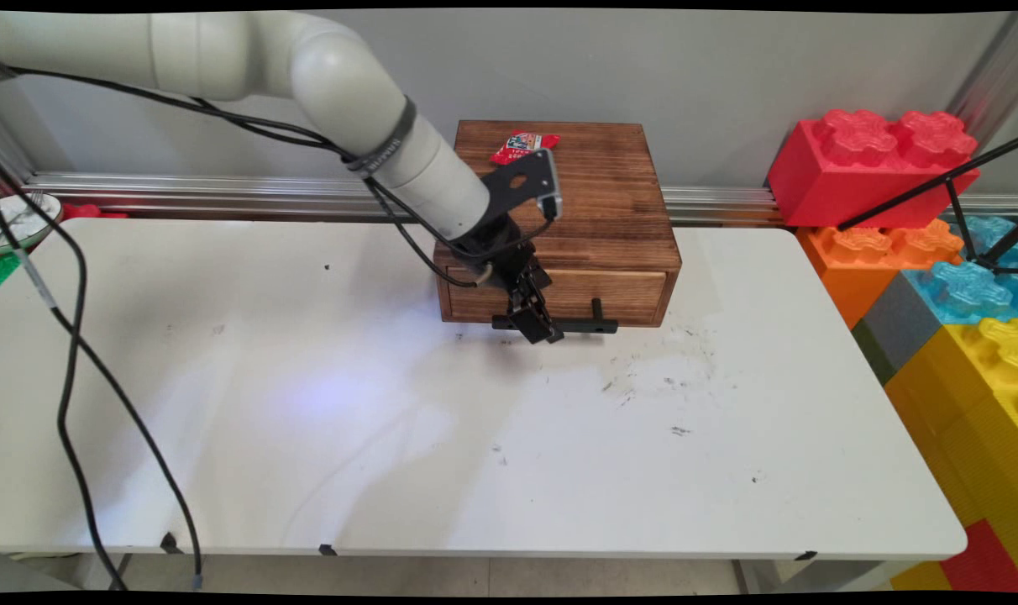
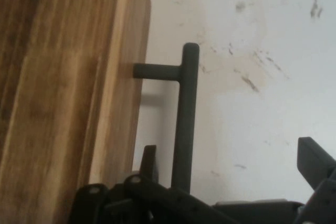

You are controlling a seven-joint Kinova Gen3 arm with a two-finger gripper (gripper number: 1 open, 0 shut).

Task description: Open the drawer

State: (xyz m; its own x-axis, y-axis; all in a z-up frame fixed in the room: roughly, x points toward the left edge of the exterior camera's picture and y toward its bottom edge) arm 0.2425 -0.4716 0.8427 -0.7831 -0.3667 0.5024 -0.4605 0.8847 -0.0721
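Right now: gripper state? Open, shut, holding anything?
Black two-finger gripper: open, fingers either side of the black bar handle of the brown wooden drawer box, not clamped on it.

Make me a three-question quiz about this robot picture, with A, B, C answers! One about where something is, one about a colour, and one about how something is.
1. Where does the red packet lie?
A. on top of the wooden box
B. on the white table
C. in the gripper

2. What colour is the drawer handle?
A. red
B. black
C. yellow

3. How do the gripper's fingers stand?
A. shut tight on nothing
B. open, one on each side of the handle bar
C. holding the packet

Answers:
1 A, the main view shows it on the box's top near the back.
2 B, the bar looks black in both views.
3 B, the hand view shows the bar between the parted fingers.
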